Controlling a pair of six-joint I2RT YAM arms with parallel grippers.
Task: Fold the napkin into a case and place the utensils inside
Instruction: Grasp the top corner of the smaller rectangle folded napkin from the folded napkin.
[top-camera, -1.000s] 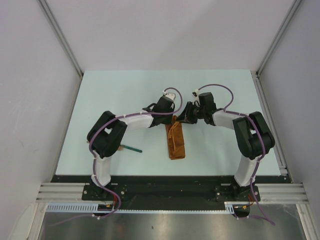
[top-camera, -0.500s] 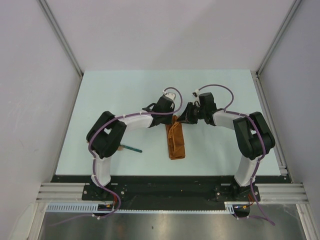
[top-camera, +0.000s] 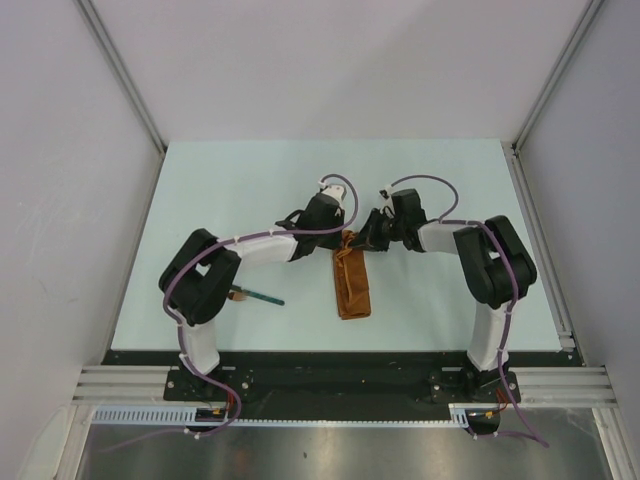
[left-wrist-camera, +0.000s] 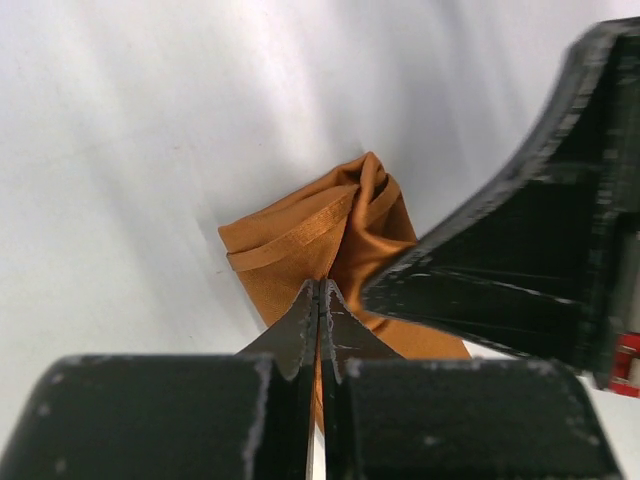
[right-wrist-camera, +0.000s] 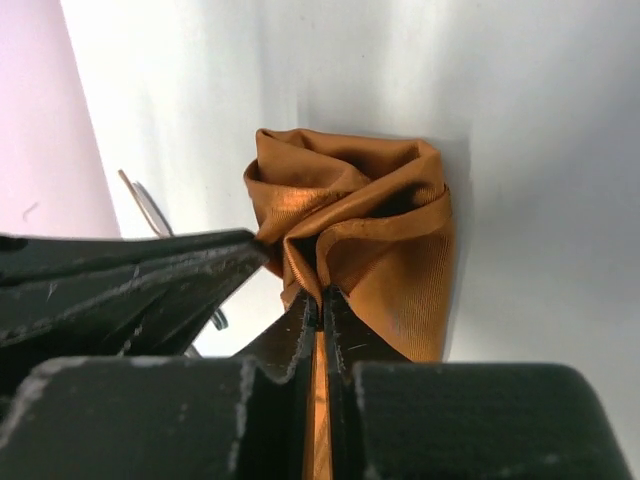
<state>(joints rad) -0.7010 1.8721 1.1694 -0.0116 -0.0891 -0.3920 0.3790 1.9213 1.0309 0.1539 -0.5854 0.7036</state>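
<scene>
Far out on my left, the teal-handled utensil (top-camera: 262, 296) lies flat on the desk (top-camera: 230, 190), well apart from the cloth and not yet touched. There may be a second pale piece just beside its near end, but it is too small to tell.

My left tool (top-camera: 340, 238) reaches in toward the middle, its fingers pressed together and clamped on a hemmed layer at the far end of the napkin (top-camera: 352, 285). The napkin is already a narrow layered strip, lying lengthwise at the centre of the desk. Its near end is flat and its far end is bunched and lifted into a small peak.

My right tool (top-camera: 362, 238) comes in from the other side, also closed tight and pinching a fold of that same far end. The two tools are nearly touching.

I judge the folding to be about finished, and this step to be working the far end of the strip, probably to open its mouth. Nothing is inside it yet.

The next move calls for drawing the two pinched layers gently apart without dragging the strip or undoing its folds. One tool then needs to hold the pocket open while the left one, being nearer, lets go and fetches the cutlery.
</scene>
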